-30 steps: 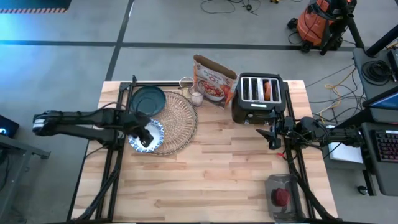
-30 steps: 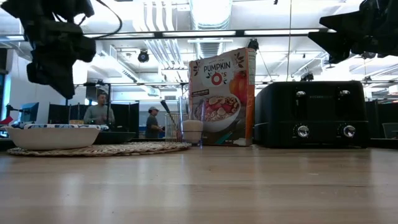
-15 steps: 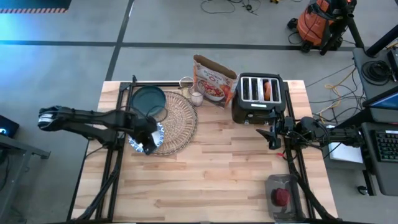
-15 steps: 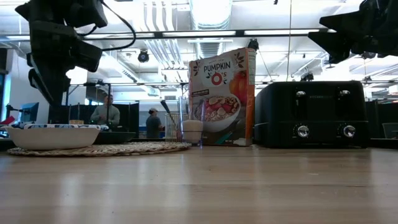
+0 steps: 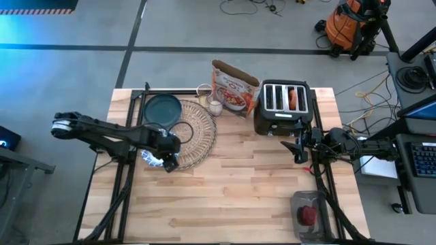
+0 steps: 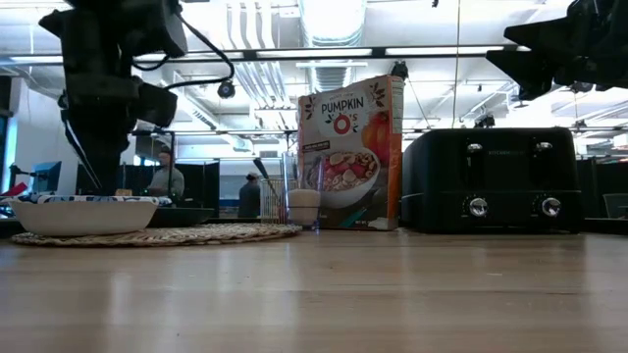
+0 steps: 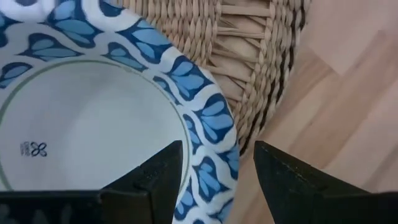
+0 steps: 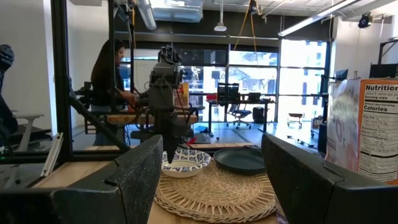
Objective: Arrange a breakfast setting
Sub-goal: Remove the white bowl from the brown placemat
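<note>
The blue-and-white patterned bowl (image 5: 155,152) (image 7: 93,124) rests by its base on the near left part of the round woven placemat (image 5: 196,131). My left gripper (image 5: 168,156) (image 7: 217,177) is open, pointing down just above the bowl's rim. One finger is over the white inside, the other over the mat's edge. The dark teal plate (image 5: 163,109) lies partly on the mat's far left. A small glass (image 5: 215,107) stands at the mat's far edge. A bagel (image 5: 293,99) sticks up from the toaster (image 5: 281,109). My right gripper (image 5: 300,146) (image 8: 211,180) waits open near the toaster.
The cereal box (image 5: 234,87) stands left of the toaster at the far edge. A red fruit (image 5: 308,214) lies in a clear container at the near right corner. Bare wood spans the table's middle and near side. People show in the room beyond.
My left gripper has moved a little toward the table's right and near edges and come down over the bowl's rim. The bowl has stayed where it was on the mat.
</note>
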